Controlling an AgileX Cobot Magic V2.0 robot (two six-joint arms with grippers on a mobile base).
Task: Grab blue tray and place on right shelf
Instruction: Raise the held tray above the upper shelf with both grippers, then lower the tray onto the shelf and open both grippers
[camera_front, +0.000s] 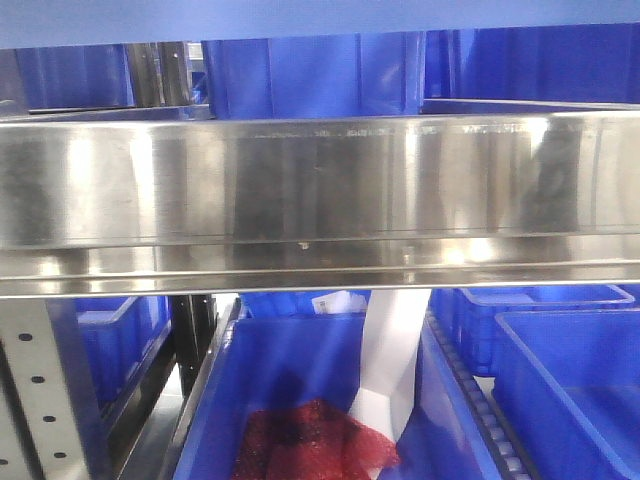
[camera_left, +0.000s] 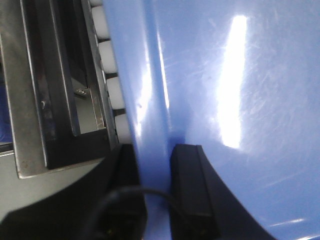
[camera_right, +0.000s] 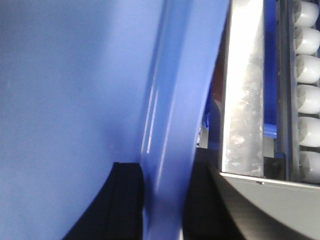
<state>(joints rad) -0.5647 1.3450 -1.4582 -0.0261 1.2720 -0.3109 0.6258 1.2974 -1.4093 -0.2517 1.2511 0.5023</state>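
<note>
The blue tray (camera_left: 240, 100) is glossy light blue and fills most of the left wrist view. It also fills the left of the right wrist view (camera_right: 75, 75). My left gripper (camera_left: 156, 155) is shut on the tray's rim, with one black finger (camera_left: 187, 165) on each side of it. My right gripper (camera_right: 165, 170) is shut on the opposite rim in the same way. The right shelf (camera_front: 320, 190) is a broad shiny steel edge across the front view. A pale-blue band (camera_front: 300, 20) along the top of that view looks like the tray, held above the shelf edge.
Deep dark-blue bins (camera_front: 310, 75) stand behind on the shelf. More bins (camera_front: 570, 380) sit below it, one holding a red mesh bag (camera_front: 310, 445) and a white strip (camera_front: 390, 370). A perforated upright (camera_front: 40, 390) is at the left. White rollers (camera_left: 107, 60) (camera_right: 307, 70) and steel rails (camera_right: 242, 100) flank the tray.
</note>
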